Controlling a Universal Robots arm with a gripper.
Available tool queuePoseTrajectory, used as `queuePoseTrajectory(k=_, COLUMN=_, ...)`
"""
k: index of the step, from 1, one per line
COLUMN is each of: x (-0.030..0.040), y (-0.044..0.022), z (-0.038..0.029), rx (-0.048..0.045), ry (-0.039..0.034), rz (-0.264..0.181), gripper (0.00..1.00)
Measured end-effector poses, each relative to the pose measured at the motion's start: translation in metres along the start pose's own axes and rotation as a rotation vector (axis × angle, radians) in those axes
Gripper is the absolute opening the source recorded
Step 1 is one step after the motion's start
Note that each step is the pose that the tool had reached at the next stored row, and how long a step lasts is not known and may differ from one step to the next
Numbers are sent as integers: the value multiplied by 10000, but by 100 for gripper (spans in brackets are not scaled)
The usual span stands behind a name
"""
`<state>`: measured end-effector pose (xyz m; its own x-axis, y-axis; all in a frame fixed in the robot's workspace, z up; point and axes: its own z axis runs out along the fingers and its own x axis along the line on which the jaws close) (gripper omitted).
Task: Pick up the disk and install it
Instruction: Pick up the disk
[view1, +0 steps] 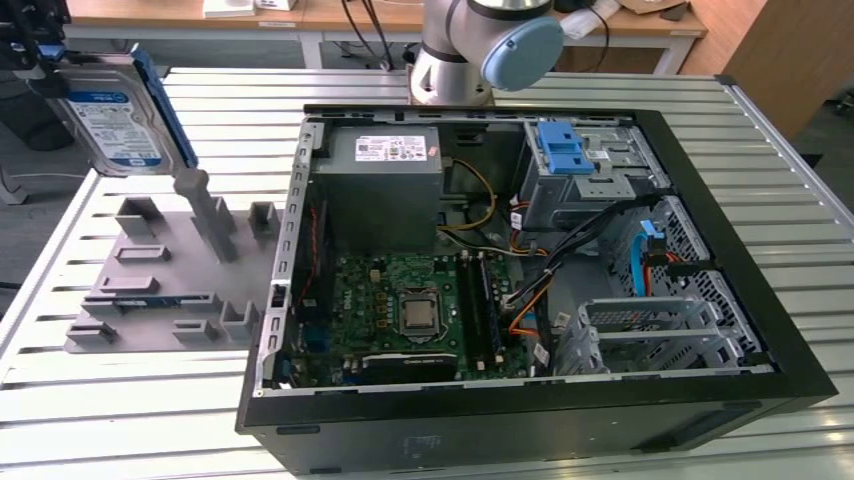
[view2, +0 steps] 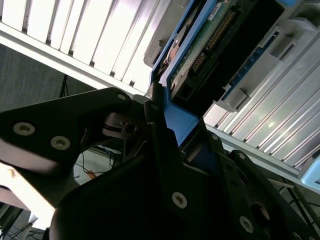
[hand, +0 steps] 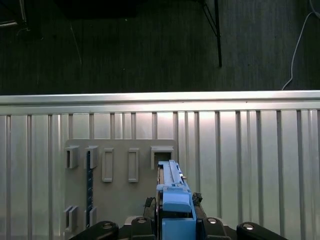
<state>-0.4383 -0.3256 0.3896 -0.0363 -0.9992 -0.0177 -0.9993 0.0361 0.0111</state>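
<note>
We judged the pick-up step complete: our black gripper (hand: 176, 220) was clamped shut on the flat silver metal disk with a blue carrier frame (view1: 118, 118), upright above the grey plastic fixture plate (view1: 140, 300); installation not yet done.

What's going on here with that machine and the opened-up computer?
A robot arm holds the disk, a silver hard drive in a blue frame, in its gripper, jaws shut on it. In the exterior view the disk hangs in the air above the grey holder on the slatted table, to the exterior view's left of the open computer case. It is not yet in the case.
</note>
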Motion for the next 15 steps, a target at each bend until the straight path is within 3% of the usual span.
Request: queuePoseTrajectory(k=15, x=-5, y=3, z=-195, rx=19, ry=0, rz=-1, gripper=36)
